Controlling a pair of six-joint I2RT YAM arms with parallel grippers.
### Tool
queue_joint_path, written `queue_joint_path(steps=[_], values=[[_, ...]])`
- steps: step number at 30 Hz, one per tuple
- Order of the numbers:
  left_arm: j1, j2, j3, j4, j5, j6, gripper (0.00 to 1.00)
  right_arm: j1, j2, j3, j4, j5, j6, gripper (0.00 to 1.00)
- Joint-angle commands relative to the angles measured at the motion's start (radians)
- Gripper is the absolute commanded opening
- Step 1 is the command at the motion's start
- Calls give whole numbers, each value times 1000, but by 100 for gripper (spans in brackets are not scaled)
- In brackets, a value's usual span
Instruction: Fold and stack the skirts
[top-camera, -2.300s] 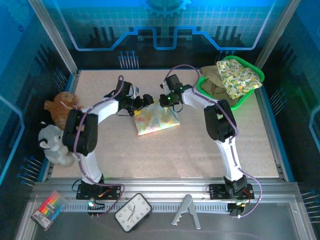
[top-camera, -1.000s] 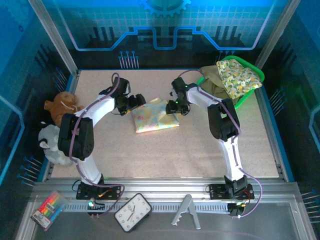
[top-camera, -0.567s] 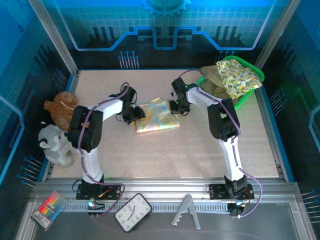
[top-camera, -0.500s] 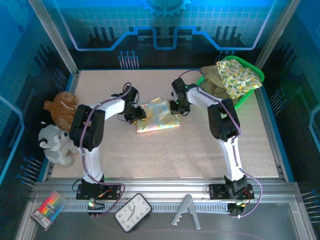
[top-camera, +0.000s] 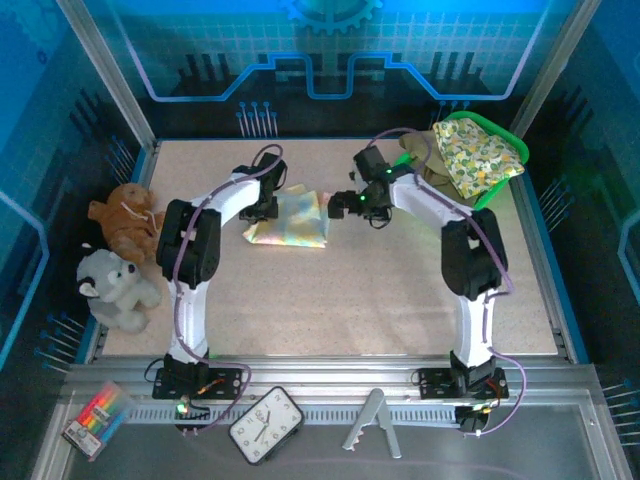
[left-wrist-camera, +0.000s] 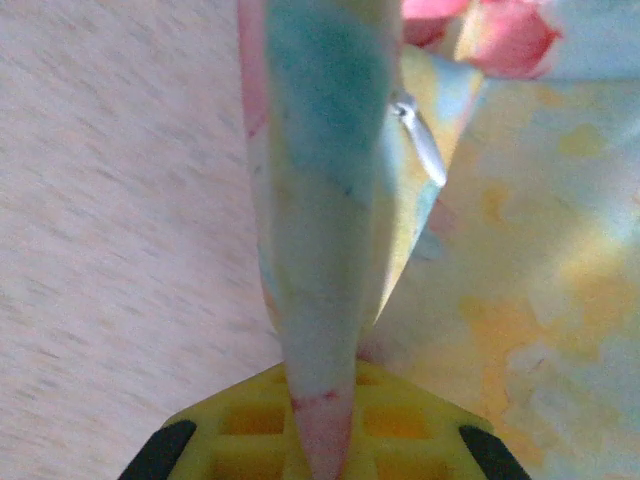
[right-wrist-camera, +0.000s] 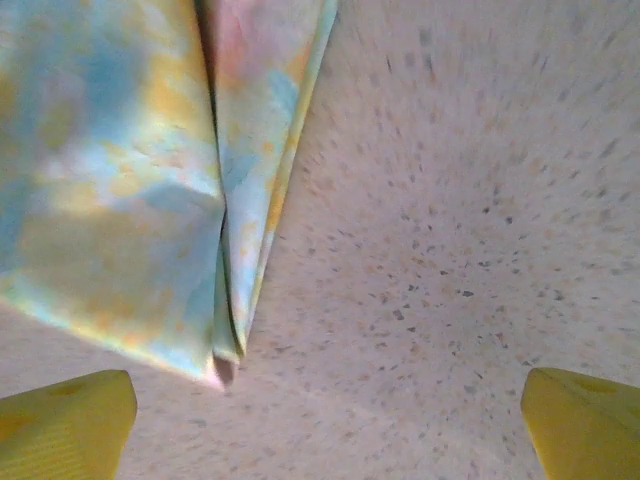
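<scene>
So far, one pastel skirt (top-camera: 292, 222) lies part-folded at the upper middle of the worktop (top-camera: 350, 300), its edge pinched by the left hand (top-camera: 269, 207), the right hand (top-camera: 341, 203) wide open beside it, and the olive skirt (top-camera: 425, 172) and flowery skirt (top-camera: 478, 150) wait unfolded in the basket (top-camera: 486, 203) at upper right.

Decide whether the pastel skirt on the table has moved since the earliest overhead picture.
Yes. The pastel skirt has shifted left, farther from the green basket.

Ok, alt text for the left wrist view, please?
The left hand is shut on a raised fold of the pastel skirt, seen close up. The rest of the skirt lies flat on the picture's right, with speckled table on its left.
</scene>
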Motion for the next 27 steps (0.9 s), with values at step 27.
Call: queue_joint_path(steps=[27], values=[[411, 335, 547, -213, -169, 363, 13, -79, -263, -64, -35, 101, 41, 100]])
